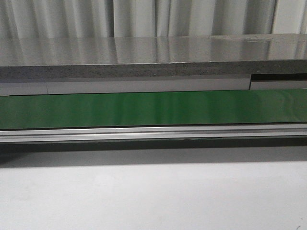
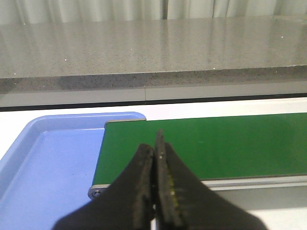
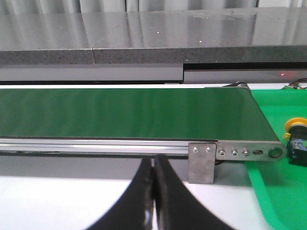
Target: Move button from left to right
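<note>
On the left side, the left wrist view shows a blue tray (image 2: pixel 29 163) at the left end of the green belt (image 2: pixel 206 143). The part of the tray that can be seen has nothing in it, and the belt corner lies over its right edge. The left gripper (image 2: pixel 154 158) hangs above this corner with its jaws pressed together and nothing between them.

In the middle, the front view shows only the belt (image 1: pixel 153 109), with no thing on it, its metal rail (image 1: pixel 153 133) in front, a gray stone counter (image 1: pixel 144 57) behind, and the white table (image 1: pixel 153 196) in front. No arm appears in this view.

On the right side, the right wrist view shows the right end of the belt, a metal bracket (image 3: pixel 201 163) with screws, and a green tray (image 3: pixel 273 191). The button (image 3: pixel 296 139) lies in this green tray, just beside the belt end, at the edge of the picture; its yellow cap and part of its black body are visible. The right gripper (image 3: pixel 153 191) is near the rail, well apart from the button, with the jaws closed and empty.

I judge that the task is finished or almost finished: the button is already on the right, and no hand holds it. What is left is perhaps only to pull the arms back. Nothing seems to stand in the way; only the rail and the bracket are close to the right gripper.
</note>
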Robot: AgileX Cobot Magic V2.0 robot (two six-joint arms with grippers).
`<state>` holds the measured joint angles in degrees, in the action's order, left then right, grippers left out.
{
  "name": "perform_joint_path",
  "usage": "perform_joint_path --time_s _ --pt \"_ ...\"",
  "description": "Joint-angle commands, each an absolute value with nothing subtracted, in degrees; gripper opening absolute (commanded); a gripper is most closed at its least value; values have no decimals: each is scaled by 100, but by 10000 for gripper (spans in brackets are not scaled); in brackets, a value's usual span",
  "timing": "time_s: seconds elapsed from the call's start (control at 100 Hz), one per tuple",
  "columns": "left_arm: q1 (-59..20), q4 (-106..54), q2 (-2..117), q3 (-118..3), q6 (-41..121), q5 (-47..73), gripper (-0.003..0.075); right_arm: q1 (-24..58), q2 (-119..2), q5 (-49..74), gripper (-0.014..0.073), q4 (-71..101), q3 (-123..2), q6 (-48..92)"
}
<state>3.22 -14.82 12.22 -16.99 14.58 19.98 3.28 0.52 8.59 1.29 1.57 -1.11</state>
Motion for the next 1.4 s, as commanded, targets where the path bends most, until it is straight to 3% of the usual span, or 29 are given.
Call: perform_joint_path --time_s 0.0,1.26,1.39 --pt "309 -1554 1265 -1875 1460 1564 -21 339 165 357 -68 86 59 -126" --pt "309 -1073 1260 -1804 1460 1411 -20 339 165 357 -68 86 59 -126" --pt "297 -994 1122 -1592 1438 897 -21 339 165 357 -68 86 59 -126"
